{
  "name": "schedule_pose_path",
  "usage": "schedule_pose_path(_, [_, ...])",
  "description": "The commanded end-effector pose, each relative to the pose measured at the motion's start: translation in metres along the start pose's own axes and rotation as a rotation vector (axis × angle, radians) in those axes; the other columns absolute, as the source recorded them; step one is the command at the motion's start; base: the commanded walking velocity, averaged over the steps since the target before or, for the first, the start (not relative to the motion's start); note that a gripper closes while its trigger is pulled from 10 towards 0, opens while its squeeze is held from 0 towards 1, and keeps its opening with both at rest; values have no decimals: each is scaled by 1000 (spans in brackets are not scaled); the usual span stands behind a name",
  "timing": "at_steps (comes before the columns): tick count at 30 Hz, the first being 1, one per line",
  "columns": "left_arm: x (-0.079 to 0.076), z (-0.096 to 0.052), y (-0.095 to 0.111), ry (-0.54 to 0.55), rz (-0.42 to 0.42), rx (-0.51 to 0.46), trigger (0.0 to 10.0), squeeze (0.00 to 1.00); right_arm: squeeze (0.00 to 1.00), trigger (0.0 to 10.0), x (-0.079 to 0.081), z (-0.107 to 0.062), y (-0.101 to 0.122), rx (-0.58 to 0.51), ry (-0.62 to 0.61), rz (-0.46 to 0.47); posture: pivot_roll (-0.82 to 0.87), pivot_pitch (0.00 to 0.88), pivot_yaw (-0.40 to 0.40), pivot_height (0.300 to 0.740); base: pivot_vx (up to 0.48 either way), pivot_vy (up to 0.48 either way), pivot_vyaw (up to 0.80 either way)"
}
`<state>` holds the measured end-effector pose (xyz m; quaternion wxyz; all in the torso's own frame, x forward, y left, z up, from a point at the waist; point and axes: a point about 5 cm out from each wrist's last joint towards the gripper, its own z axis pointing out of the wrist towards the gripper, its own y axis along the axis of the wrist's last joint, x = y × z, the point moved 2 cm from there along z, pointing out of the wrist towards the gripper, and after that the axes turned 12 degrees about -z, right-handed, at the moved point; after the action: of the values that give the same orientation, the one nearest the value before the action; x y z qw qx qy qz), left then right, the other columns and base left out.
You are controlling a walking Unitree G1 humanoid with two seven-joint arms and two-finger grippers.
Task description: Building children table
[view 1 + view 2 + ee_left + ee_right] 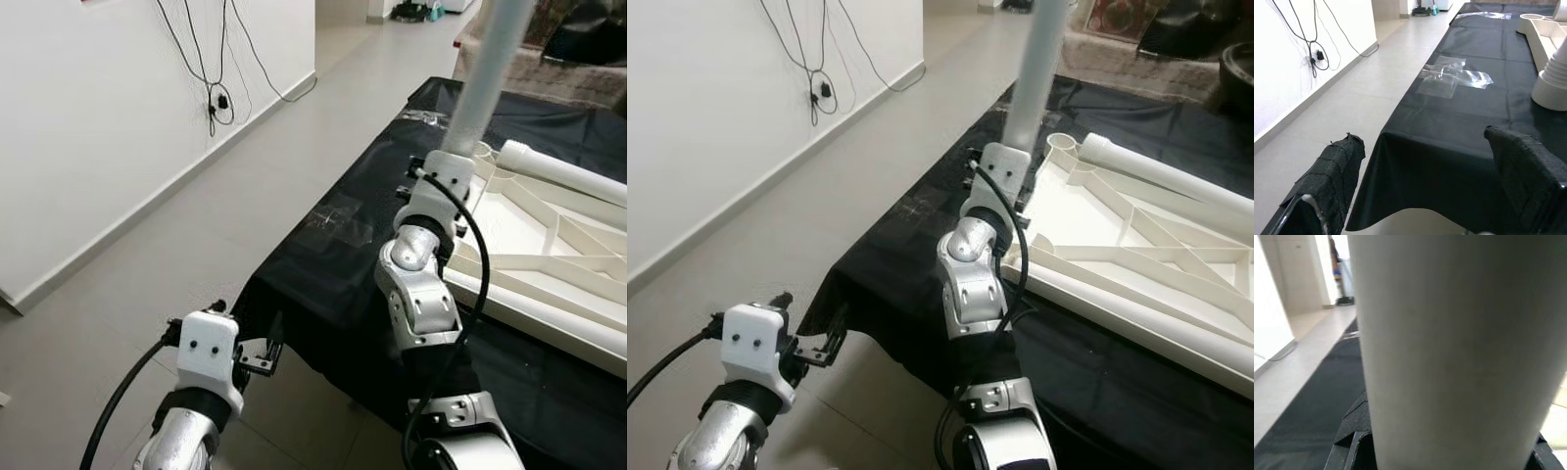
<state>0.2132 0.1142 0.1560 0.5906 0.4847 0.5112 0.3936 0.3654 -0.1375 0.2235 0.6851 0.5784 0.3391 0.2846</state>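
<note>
The right gripper (1019, 181) is clamped on an upright white table leg (1038, 69), held beside the corner socket (1062, 145) of the inverted tabletop (1176, 294). The left gripper (257, 354) is spread, low, well apart from both.

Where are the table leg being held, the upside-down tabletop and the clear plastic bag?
table leg (487, 73), left eye view, mid-shaft above the right wrist
tabletop (1176, 257), right eye view, ribbed underside
plastic bag (1452, 76), left wrist view, its middle
</note>
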Motion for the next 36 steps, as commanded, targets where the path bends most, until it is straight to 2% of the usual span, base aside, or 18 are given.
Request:
schedule_pose_path(1, [2, -1, -5, 6, 14, 20, 10000, 0, 0, 10000, 27, -28, -39, 264, 37, 12, 73, 131, 10, 740, 0, 0, 0])
schedule_pose_path(7, [3, 0, -6, 1, 20, 23, 10000, 0, 0, 10000, 29, -31, -38, 269, 46, 27, 71, 117, 13, 740, 0, 0, 0])
schedule_pose_path(12, [1, 1, -5, -12, 19, 17, 10000, 0, 0, 10000, 36, -33, -18, 191, 96, 65, 72, 106, 14, 740, 0, 0, 0])
schedule_pose_path(16, [-2, 2, -5, -39, 7, 17, 10000, 0, 0, 10000, 36, -32, -16, 180, 93, 63, 71, 103, 14, 740, 0, 0, 0])
schedule_pose_path(17, [-17, -1, -9, -154, -37, 52, 10000, 0, 0, 10000, 35, -31, -14, 173, 80, 62, 73, 102, 13, 740, 0, 0, 0])
schedule_pose_path(18, [-25, -4, -12, -219, -42, 73, 10000, 0, 0, 10000, 34, -30, -14, 172, 73, 59, 73, 100, 14, 740, 0, 0, 0])
schedule_pose_path(19, [-25, -4, -12, -219, -42, 73, 10000, 0, 0, 10000, 34, -30, -14, 172, 73, 59, 73, 100, 14, 740, 0, 0, 0])
schedule_pose_path(22, [-39, -10, -19, -319, -42, 111, 10000, 0, 0, 10000, 30, -28, -16, 183, 36, 38, 69, 101, 18, 740, 0, 0, 0])
schedule_pose_path(28, [-41, -13, -26, -321, -18, 133, 10000, 0, 0, 10000, 21, -23, -23, 211, -38, -15, 68, 102, 18, 740, 0, 0, 0])
schedule_pose_path(36, [-33, -15, -29, -306, 0, 146, 10000, 0, 0, 10000, 27, -27, -23, 205, 13, -10, 72, 107, 19, 740, 0, 0, 0])
